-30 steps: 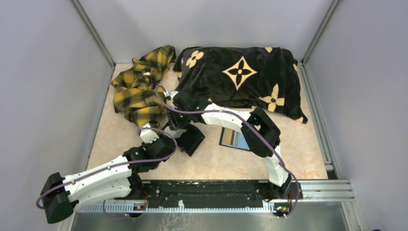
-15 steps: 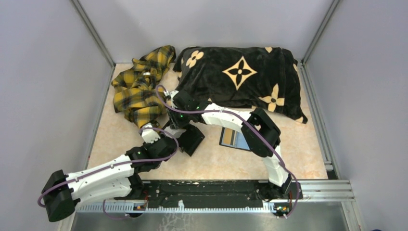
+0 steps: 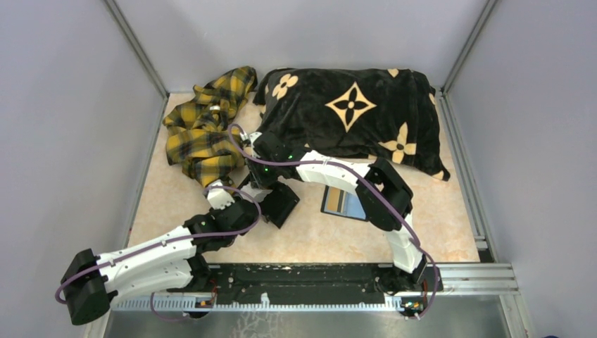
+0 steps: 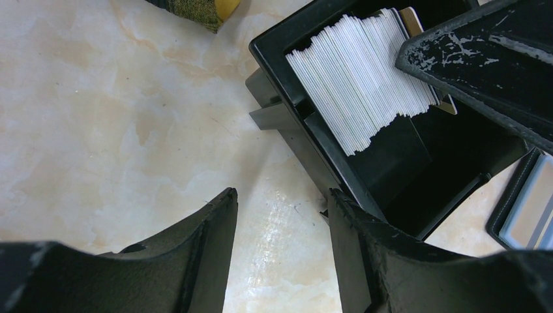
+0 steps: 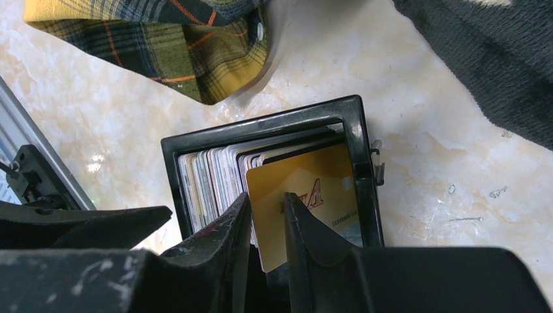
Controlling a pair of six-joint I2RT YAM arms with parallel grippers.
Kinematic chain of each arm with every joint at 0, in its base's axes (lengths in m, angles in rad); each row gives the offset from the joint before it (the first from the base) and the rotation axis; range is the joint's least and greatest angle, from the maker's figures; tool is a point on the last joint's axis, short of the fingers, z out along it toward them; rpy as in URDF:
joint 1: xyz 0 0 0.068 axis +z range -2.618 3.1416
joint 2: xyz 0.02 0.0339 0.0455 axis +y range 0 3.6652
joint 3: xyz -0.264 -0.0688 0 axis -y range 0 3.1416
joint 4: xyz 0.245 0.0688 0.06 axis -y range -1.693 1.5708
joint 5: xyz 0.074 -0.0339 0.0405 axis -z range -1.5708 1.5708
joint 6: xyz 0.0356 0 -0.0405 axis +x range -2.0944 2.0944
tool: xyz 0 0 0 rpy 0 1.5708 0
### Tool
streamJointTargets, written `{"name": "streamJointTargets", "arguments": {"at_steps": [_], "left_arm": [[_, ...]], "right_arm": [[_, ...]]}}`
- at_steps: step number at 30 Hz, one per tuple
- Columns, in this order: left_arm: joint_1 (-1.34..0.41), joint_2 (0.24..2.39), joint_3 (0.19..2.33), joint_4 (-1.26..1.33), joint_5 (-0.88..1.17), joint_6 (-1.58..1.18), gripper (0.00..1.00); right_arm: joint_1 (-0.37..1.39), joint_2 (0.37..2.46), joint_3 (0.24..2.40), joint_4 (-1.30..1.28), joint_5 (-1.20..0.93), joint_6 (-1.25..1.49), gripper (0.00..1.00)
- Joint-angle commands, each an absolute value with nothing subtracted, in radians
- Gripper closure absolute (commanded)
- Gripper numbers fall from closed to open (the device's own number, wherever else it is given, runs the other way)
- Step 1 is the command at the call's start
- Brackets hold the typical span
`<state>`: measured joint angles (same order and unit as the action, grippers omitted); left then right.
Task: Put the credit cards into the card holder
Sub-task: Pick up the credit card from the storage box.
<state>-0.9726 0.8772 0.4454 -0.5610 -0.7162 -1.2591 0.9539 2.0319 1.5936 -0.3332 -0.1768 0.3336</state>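
A deep black tray (image 5: 261,127) holds a row of upright credit cards (image 5: 209,176), seen as white edges (image 4: 362,78) in the left wrist view. My right gripper (image 5: 267,195) reaches into the tray from above. Its jaws stand narrowly apart round the near edge of a yellow card (image 5: 313,179) at the end of the row. My left gripper (image 4: 280,195) is open over bare table. Its right finger (image 4: 352,241) stands against the tray's outer wall. The card holder (image 3: 343,202) lies open right of the tray, half under the right arm.
A yellow plaid cloth (image 3: 204,127) is bunched at the back left. A black blanket with tan flowers (image 3: 352,113) covers the back. The tray (image 3: 280,203) sits mid-table beside both grippers. A metal rail (image 3: 317,271) runs along the near edge.
The right jaws have narrowed round the yellow card. The left arm has stayed in place, its jaws as wide as before.
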Motion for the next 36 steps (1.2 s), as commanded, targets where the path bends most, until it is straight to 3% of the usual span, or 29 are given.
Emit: {"name": "streamJointTargets", "arguments": {"at_steps": [1,9,22,25,36], "left_arm": [[-0.965,0.875,0.460,-0.521,-0.736,-1.272,0.40],[-0.962,0.874,0.469,-0.524,-0.735,-1.263,0.40],[-0.960,0.870,0.488,-0.531,-0.736,-1.254,0.40],[-0.960,0.875,0.506,-0.531,-0.738,-1.228,0.38],[-0.960,0.826,0.600,-0.427,-0.727,-0.936,0.26]], "right_arm": [[0.985,1.954,1.619,-0.345,-0.202,0.342,0.76],[0.986,1.933,1.621,-0.353,-0.188,0.341,0.80],[0.988,1.873,1.598,-0.378,-0.084,0.306,0.95],[0.989,1.850,1.579,-0.390,-0.042,0.287,1.00],[0.972,1.628,1.397,-0.339,0.011,0.282,1.00]]}}
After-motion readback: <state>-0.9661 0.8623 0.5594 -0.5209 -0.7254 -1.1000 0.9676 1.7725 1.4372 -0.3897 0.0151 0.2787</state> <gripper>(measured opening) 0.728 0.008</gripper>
